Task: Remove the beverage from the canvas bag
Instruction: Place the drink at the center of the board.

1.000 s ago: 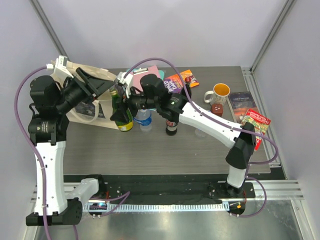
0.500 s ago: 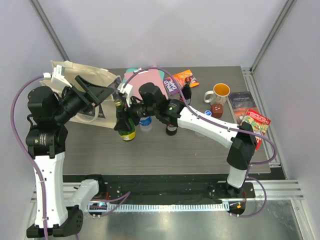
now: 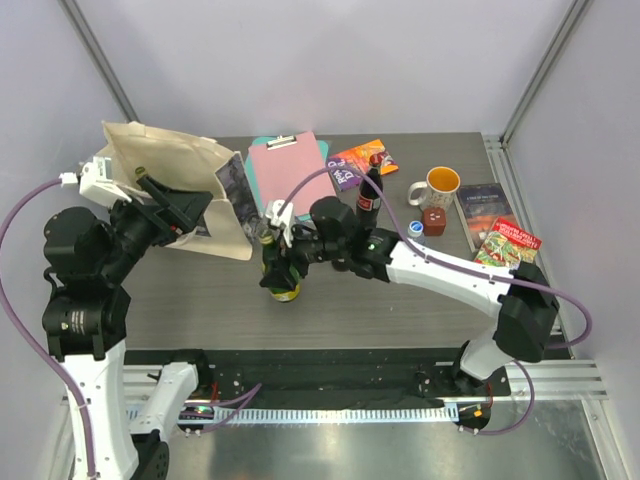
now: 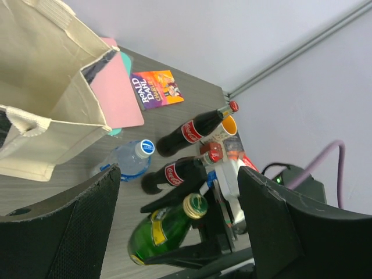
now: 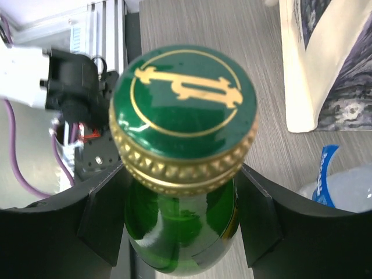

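right claw (image 5: 181, 218) around glossy green bottle (image 5: 183, 113)

A: What does the overhead view hide?
B: The right gripper (image 3: 275, 262) covers much of the green bottle (image 3: 284, 291); only its lower body shows clearly.
A: And the wrist views?
B: The canvas bag (image 4: 46, 104) runs off the left wrist picture's top and left edges. The water bottle (image 5: 349, 189) is blurred, cut by the right wrist picture's edge.

Glossy glass on the green bottle (image 5: 180, 238), shiny gold-edged metal on its cap (image 5: 183, 99) (beaded rim, smooth top). Matt, woven cream cloth on the canvas bag (image 4: 46, 75), clear plastic on the water bottle (image 4: 125, 163), matt grey wood-grain across the table (image 3: 380, 310).
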{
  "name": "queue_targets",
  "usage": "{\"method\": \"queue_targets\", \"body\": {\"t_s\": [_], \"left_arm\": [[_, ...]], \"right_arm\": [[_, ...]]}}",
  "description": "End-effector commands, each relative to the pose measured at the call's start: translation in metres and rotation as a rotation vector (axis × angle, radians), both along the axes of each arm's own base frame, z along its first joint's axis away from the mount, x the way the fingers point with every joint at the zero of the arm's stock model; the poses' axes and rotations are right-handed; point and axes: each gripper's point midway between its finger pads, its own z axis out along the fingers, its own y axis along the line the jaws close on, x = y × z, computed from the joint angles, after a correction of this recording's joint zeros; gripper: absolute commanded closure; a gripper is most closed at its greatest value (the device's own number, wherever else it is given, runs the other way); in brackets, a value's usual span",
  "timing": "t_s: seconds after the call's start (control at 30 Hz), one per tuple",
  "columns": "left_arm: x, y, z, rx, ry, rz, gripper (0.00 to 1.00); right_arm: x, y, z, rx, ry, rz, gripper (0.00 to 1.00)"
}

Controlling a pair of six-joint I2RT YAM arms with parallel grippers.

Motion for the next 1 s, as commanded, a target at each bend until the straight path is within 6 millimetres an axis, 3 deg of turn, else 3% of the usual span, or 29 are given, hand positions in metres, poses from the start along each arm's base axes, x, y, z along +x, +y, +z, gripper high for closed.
{"method": "queue_targets", "body": {"t_s": [0.0,0.03,0.07,0.13,0.17,0.2,0.23,0.3,0.33,0.4,0.43,0.6,0.97], "left_arm": [[-0.001,0.011,0.001,0.048,-0.024,0.059,0.18],[-0.002,0.012,0.001,0.051,-0.024,0.063,0.18],[-0.002,0.014,0.000,0.052,-0.023,0.074,0.18],[-0.003,0.015,-0.001,0.053,-0.024,0.084,0.18],[-0.003,0.016,-0.003,0.052,-0.021,0.091,0.18],[-0.002,0.017,-0.005,0.051,-0.015,0.096,0.18],[-0.003,0.017,-0.007,0.049,-0.013,0.099,0.18],[-0.003,0.020,-0.010,0.045,-0.005,0.115,0.18],[-0.004,0.020,-0.012,0.045,0.003,0.121,0.18],[-0.006,0.023,-0.015,0.045,0.012,0.138,0.18],[-0.007,0.024,-0.016,0.045,0.016,0.141,0.18],[-0.012,0.026,-0.020,0.033,0.031,0.164,0.18],[-0.017,0.032,-0.027,0.033,0.048,0.200,0.17]], "right_arm": [[-0.012,-0.007,0.085,0.291,-0.292,0.048,0.98],[-0.010,-0.010,0.080,0.290,-0.307,0.036,0.98],[-0.011,-0.013,0.060,0.264,-0.314,0.039,0.99],[-0.009,-0.018,0.061,0.295,-0.365,0.018,0.98],[-0.009,-0.021,0.042,0.272,-0.378,0.018,0.99],[-0.008,-0.022,0.048,0.307,-0.413,0.010,0.98],[-0.008,-0.024,0.032,0.290,-0.420,0.009,0.98],[-0.006,-0.025,0.034,0.330,-0.488,0.003,0.99],[-0.005,-0.026,0.019,0.317,-0.492,-0.003,0.99],[0.000,-0.025,0.021,0.352,-0.557,-0.017,0.99],[0.001,-0.025,0.007,0.336,-0.558,-0.016,0.98],[0.007,-0.021,0.004,0.381,-0.625,-0.032,0.99],[0.021,-0.007,-0.029,0.383,-0.659,-0.048,0.97]]}}
